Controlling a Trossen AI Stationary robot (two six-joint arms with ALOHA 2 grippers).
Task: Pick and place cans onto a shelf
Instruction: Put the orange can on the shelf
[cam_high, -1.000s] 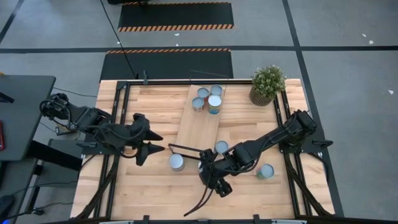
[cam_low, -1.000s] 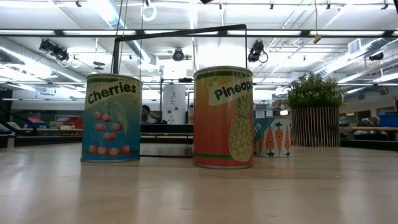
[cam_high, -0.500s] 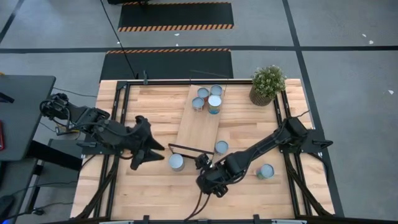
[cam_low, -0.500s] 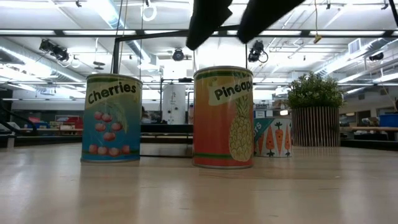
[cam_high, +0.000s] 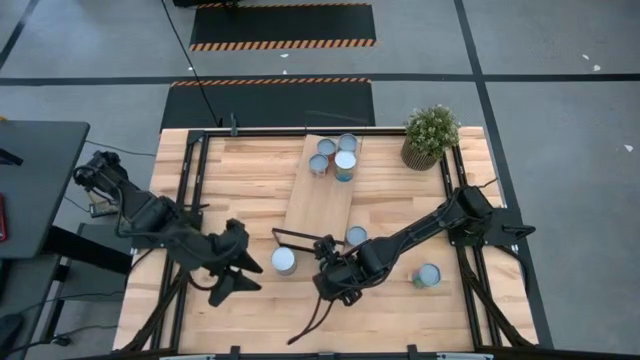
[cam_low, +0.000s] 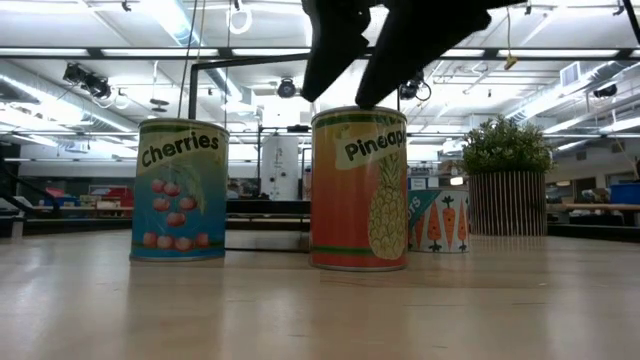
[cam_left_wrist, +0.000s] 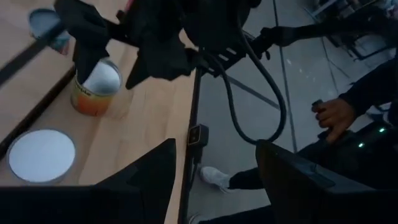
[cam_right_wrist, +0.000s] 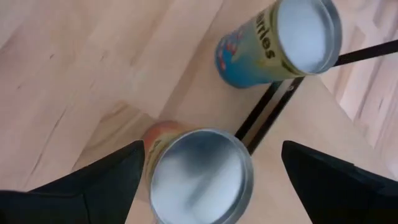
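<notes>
I am holding my right gripper (cam_low: 350, 85) directly above the pineapple can (cam_low: 359, 188), fingers spread wide to either side of its silver top, not gripping it. That can is standing upright on the bench (cam_high: 240, 175), just beyond the near end of the shelf (cam_high: 322, 200), with the cherries can (cam_low: 179, 190) to its left. Four more cans (cam_high: 335, 157) are sitting clustered at the shelf's far end. My left gripper (cam_high: 243, 270) is hovering left of the cherries can, fingers parted and holding nothing.
</notes>
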